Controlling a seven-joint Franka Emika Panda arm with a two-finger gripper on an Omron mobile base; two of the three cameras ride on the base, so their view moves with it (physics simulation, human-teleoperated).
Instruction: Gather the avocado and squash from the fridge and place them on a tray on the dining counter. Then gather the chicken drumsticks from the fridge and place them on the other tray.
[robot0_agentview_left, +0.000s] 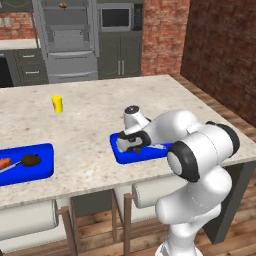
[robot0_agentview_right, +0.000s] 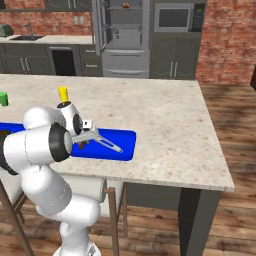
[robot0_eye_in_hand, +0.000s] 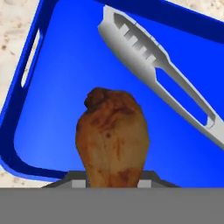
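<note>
Pointing its rounded meaty end away from the hand, the chicken drumstick (robot0_eye_in_hand: 112, 138) runs lengthwise along the gripper's line over the other tray (robot0_eye_in_hand: 65, 78), beside grey tongs (robot0_eye_in_hand: 157, 72). Its skin is mottled golden to reddish-brown. The gripper (robot0_agentview_left: 134, 148) is clenched on the drumstick's narrow end, the arm folded low over the dining counter (robot0_agentview_left: 90, 125).

You have a golden-brown chicken drumstick (robot0_eye_in_hand: 112, 135) standing on end over the other tray (robot0_eye_in_hand: 65, 87), a bright-blue tray near the dining counter's (robot0_agentview_left: 90, 120) front edge. On that counter, left of it, the twin tray (robot0_agentview_left: 45, 167) holds the dark avocado (robot0_agentview_left: 31, 160) and orange-red squash (robot0_agentview_left: 4, 163).
</note>
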